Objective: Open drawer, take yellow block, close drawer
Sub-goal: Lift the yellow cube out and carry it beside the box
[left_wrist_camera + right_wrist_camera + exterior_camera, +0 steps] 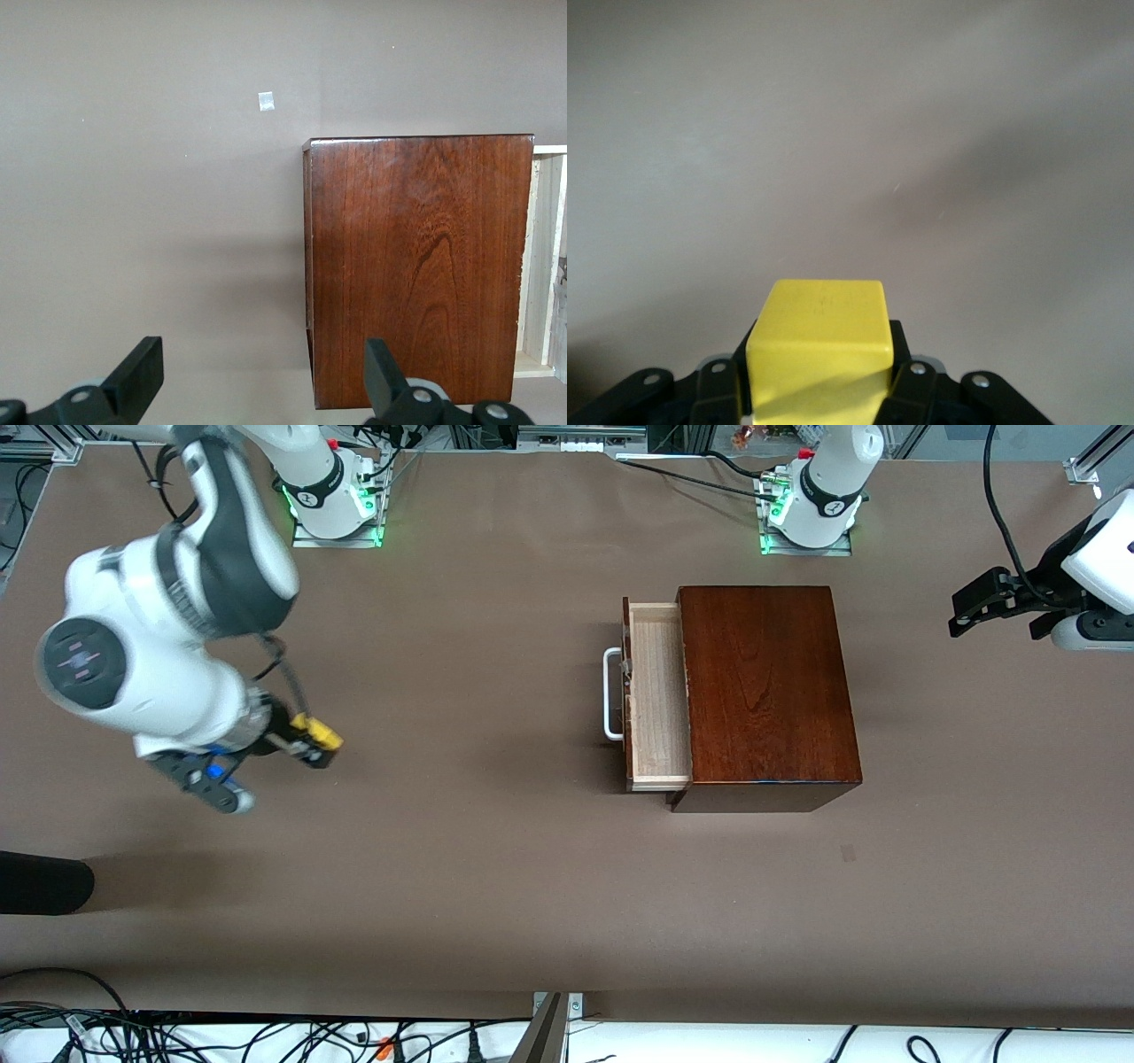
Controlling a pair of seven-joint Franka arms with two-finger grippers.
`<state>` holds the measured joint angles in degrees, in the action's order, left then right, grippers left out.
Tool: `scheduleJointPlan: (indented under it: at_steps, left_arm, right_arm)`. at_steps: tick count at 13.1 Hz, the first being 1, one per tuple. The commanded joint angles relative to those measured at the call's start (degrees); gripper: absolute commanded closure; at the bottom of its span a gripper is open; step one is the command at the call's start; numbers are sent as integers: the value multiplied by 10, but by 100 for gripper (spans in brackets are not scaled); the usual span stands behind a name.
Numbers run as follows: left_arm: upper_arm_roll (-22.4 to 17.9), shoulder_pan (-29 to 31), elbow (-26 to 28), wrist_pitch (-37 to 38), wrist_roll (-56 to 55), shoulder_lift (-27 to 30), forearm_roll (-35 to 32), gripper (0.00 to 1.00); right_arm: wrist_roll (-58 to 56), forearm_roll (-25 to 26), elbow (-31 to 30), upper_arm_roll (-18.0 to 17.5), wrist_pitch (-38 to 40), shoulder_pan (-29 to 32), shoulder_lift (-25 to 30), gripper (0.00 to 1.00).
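The right end effector (312, 746), clamped on the yellow block (317, 732), hangs over bare desk (461, 868) toward the right arm's end, with the drawer (657, 695) at about three o'clock of it in the front view. That drawer stands pulled out of the wooden box (766, 691), its visible tray empty and its long axis running twelve to six, white handle (611, 694) facing the block-carrying arm. The left end effector (983, 602) waits with fingers spread wide over the desk at the left arm's end, probably the farther one for pushing the drawer shut.
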<state>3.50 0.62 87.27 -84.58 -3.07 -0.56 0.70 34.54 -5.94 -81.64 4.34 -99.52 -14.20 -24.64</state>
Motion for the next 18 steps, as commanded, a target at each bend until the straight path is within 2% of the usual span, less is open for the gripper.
scheduleJointPlan:
  at_steps: [1, 4, 6, 10, 18]
  left_arm:
    - [0, -2, 0, 6, 9, 7, -3, 0]
    - [-1, -3, 0, 5, 10, 5, -3, 0]
    - [-1, -4, 0, 1, 10, 3, -3, 0]
    - [-1, -4, 0, -1, 9, -3, -3, 0]
    - [-2, -3, -1, -1, 11, -3, -4, 0]
  right_arm:
    - [-174, -49, -131, 53, -118, 6, 21, 95]
    - [-251, -50, -234, 58, -270, 15, 0, 95]
    - [-292, -50, -270, 58, -319, 17, -17, 95]
    - [-304, -50, -289, 57, -344, 18, -52, 95]
    - [-380, -48, -288, 52, -346, 11, -67, 94]
